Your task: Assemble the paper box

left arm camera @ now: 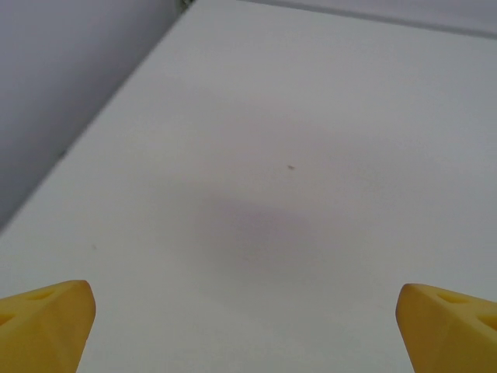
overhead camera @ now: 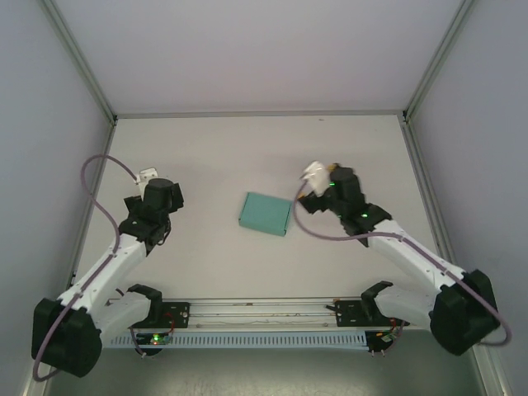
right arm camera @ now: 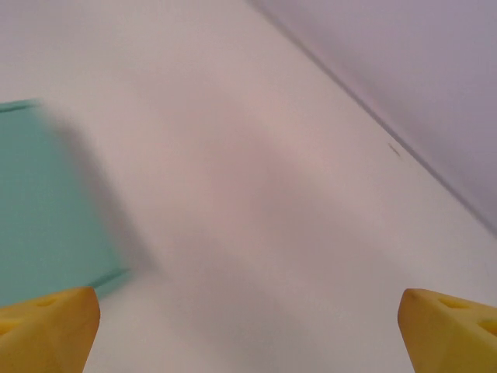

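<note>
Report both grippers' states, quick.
Left gripper: open, fingers wide apart, holding nothing.
Right gripper: open, holding nothing; the paper box lies free to its left.

Soft, even light from above leaves the pale white bench [overhead camera: 247, 157] bright in the top view. A faint grey shadow smudges its middle in the left wrist view. In the right wrist view the small teal-green card box [right arm camera: 39, 210] is blurred, with a soft shadow along its right edge.
</note>
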Motion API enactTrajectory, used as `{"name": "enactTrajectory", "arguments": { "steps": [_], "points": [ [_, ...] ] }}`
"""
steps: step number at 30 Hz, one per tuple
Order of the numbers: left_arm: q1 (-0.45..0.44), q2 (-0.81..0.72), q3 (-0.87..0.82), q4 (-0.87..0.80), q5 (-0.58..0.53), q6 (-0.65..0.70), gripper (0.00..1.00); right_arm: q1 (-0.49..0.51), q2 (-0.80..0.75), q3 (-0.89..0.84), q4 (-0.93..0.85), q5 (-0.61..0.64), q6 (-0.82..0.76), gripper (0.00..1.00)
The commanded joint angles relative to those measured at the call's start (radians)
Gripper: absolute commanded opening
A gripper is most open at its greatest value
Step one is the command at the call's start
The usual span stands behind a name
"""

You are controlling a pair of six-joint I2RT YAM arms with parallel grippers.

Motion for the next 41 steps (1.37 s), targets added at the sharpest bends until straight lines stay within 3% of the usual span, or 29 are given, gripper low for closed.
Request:
{"name": "enactTrajectory", "arguments": {
  "steps": [1,3,5,9,10,12,14,16,17,19,21,28,41],
  "points": [
    [0.053,0.055,-0.087,0.342,-0.042,0.218,1.0,-0.199,-0.06,-0.174,0.289,-0.069,0.297,0.99],
    [0.064,0.096,-0.115,0.426,0.018,0.248,1.0,-0.338,-0.076,-0.312,0.504,-0.124,0.398,0.98],
    [0.074,0.141,-0.149,0.525,0.086,0.278,1.0,-0.412,-0.058,-0.403,0.674,-0.157,0.428,0.98],
    [0.103,0.307,-0.208,0.778,0.151,0.313,1.0,-0.422,0.064,-0.444,0.845,-0.102,0.401,0.98],
    [0.106,0.308,-0.173,0.693,0.172,0.3,1.0,-0.421,0.112,-0.454,0.909,-0.09,0.408,0.98],
    [0.136,0.336,-0.171,0.748,0.265,0.314,1.0,-0.421,0.217,-0.464,1.08,-0.068,0.383,0.98],
    [0.148,0.373,-0.184,0.854,0.263,0.331,1.0,-0.426,0.294,-0.434,1.08,-0.006,0.413,0.98],
    [0.196,0.4,-0.122,0.749,0.342,0.297,1.0,-0.442,0.43,-0.406,1.179,-0.058,0.42,0.98],
    [0.222,0.429,-0.094,0.728,0.396,0.287,1.0,-0.441,0.462,-0.393,1.192,-0.098,0.405,0.99],
    [0.252,0.477,-0.014,0.621,0.472,0.28,1.0,-0.421,0.385,-0.307,0.919,-0.074,0.383,0.99],
    [0.249,0.491,0.008,0.6,0.529,0.306,1.0,-0.415,0.432,-0.349,1.081,-0.063,0.369,0.98],
    [0.247,0.39,-0.134,0.768,0.463,0.289,1.0,-0.403,0.408,-0.333,1.015,-0.019,0.375,0.98],
    [0.246,0.39,-0.137,0.773,0.483,0.297,1.0,-0.4,0.408,-0.332,1.008,-0.038,0.365,0.98]
  ]
}}
